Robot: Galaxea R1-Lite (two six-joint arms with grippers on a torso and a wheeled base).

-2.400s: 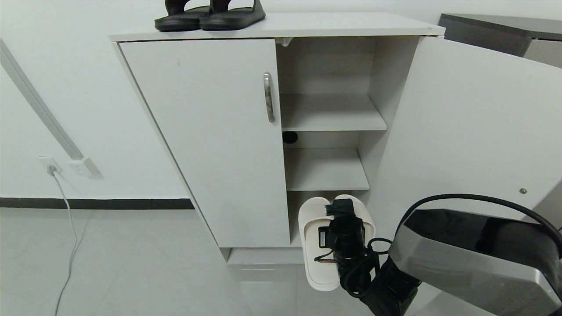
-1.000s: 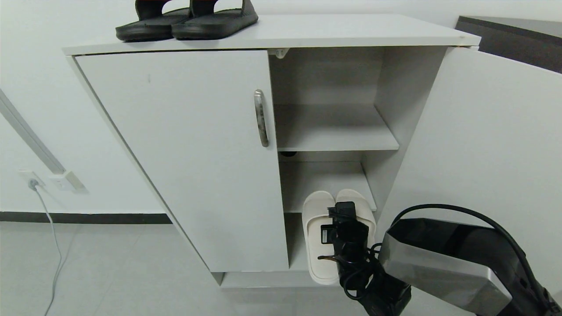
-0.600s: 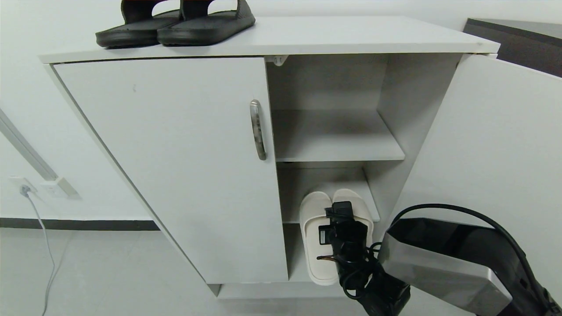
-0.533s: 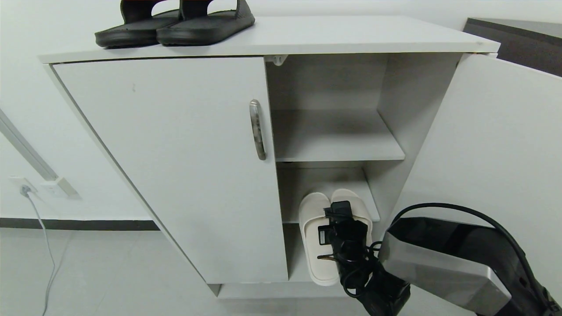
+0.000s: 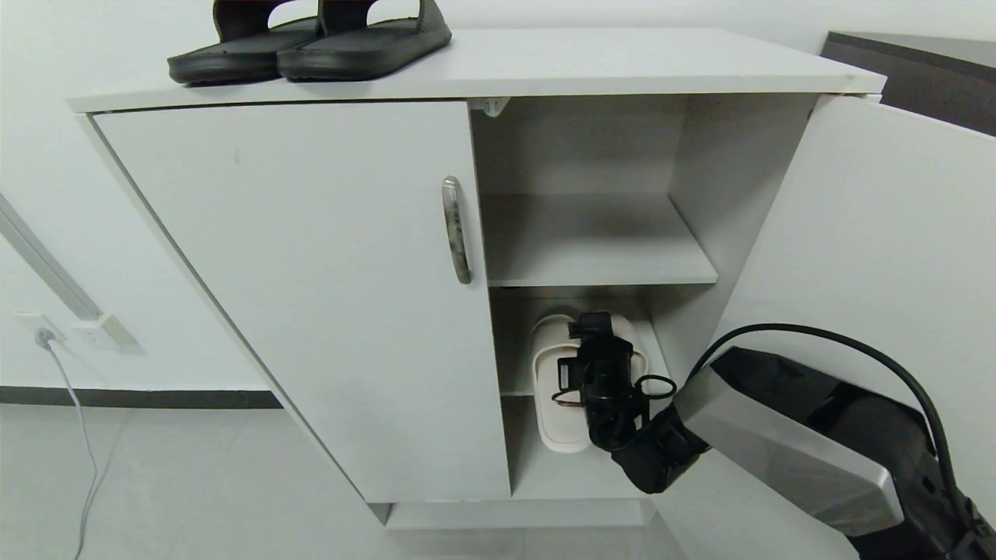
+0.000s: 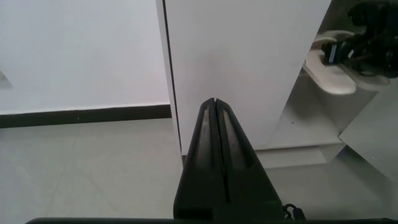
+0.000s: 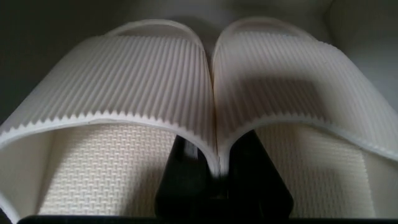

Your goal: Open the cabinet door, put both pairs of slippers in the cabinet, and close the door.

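Observation:
The white cabinet (image 5: 482,74) has its right door (image 5: 871,233) swung open and its left door (image 5: 311,288) closed. My right gripper (image 5: 593,365) is shut on the pair of white slippers (image 5: 554,389), pinching the two inner strap edges together (image 7: 211,165). The slippers' toes are in the compartment under the upper shelf (image 5: 591,264), and their heels overhang the middle shelf's front edge. The black slippers (image 5: 311,43) lie on the cabinet top at the left. My left gripper (image 6: 214,124) is shut on nothing, low in front of the closed left door (image 6: 249,56).
A metal handle (image 5: 456,229) sits on the closed door's right edge. The open door stands close beside my right arm. A wall socket and cable (image 5: 47,342) are at the left, above grey floor tiles (image 6: 93,168).
The head camera first moved closer to the cabinet. In the last half second my right arm pushed the white slippers forward, from in front of the opening onto the middle shelf.

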